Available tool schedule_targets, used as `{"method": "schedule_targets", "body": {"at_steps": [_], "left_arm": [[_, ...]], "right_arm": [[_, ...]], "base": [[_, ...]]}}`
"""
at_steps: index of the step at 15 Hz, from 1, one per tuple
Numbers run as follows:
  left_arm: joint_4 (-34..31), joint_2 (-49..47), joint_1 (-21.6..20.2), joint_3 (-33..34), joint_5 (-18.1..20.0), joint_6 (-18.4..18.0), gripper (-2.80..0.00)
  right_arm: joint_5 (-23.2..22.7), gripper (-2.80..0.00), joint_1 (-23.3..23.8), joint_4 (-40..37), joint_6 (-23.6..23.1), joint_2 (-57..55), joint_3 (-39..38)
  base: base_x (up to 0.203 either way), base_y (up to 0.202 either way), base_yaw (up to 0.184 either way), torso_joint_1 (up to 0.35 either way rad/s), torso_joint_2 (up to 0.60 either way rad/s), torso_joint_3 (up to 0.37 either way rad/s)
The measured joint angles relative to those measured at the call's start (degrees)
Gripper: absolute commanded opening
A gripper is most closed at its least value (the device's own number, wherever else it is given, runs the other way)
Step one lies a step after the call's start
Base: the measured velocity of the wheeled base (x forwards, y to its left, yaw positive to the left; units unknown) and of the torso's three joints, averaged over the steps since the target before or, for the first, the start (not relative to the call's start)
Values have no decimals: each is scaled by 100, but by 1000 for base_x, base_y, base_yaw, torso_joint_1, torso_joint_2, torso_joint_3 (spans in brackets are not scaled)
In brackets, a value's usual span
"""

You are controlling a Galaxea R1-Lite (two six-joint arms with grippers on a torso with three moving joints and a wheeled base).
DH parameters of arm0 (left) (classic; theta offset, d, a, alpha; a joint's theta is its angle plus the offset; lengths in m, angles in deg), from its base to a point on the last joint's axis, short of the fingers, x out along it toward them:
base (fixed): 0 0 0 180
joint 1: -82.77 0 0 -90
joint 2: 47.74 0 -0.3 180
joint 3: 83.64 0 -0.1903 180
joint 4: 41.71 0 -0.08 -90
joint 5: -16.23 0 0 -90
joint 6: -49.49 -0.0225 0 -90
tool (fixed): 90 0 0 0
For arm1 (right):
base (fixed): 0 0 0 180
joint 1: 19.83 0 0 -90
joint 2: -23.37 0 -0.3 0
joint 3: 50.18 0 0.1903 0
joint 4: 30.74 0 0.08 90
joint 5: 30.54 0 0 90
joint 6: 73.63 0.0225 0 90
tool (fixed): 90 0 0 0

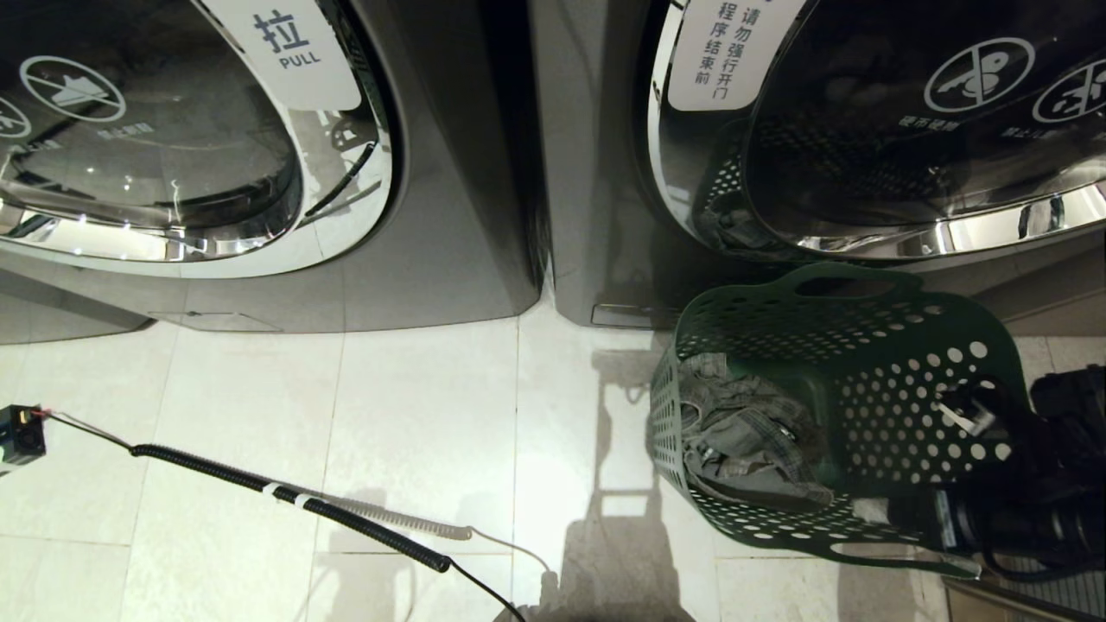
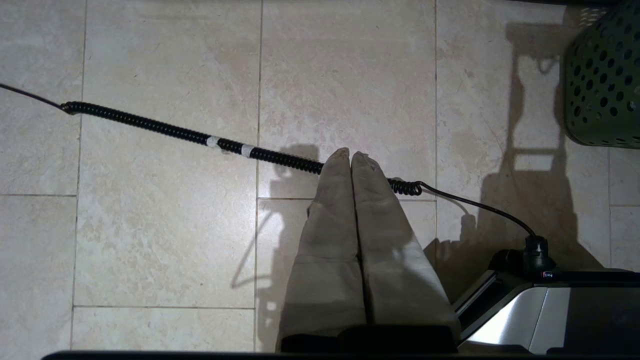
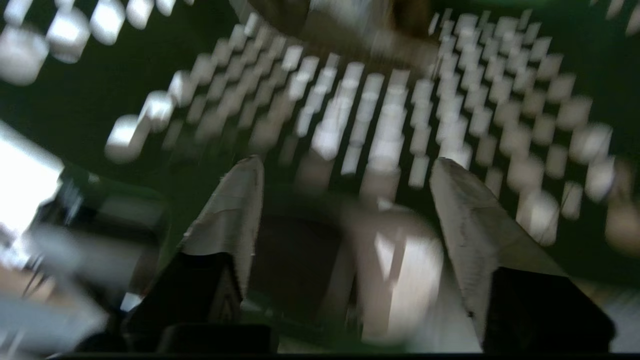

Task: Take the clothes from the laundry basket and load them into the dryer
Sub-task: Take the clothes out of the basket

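Our right gripper [image 3: 345, 165] has its two fingers spread wide with nothing between them. It sits at the outer wall of the green laundry basket [image 1: 881, 380], and we think it is getting ready to reach in. The clothes [image 1: 743, 432], gray and checked, lie crumpled in a heap inside the basket. The basket stands on the floor right below the dryer [image 1: 864, 130], whose door looks closed. Our left gripper [image 2: 352, 165] is pressed together, empty, waiting over the tiles.
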Motion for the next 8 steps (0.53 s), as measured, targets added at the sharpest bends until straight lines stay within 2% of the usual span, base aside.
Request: {"method": "schedule_targets", "body": {"at_steps": [2,8], "left_arm": [[-2,-1,0,0,0,0,-280],[-2,0,0,-2,0,0,-280]], "right_arm": [[109,0,0,753,110,-675,330],[209,0,17,1422,185,-2195,829]], "base": [[0,0,0,0,0,0],[0,0,0,0,0,0]]}}
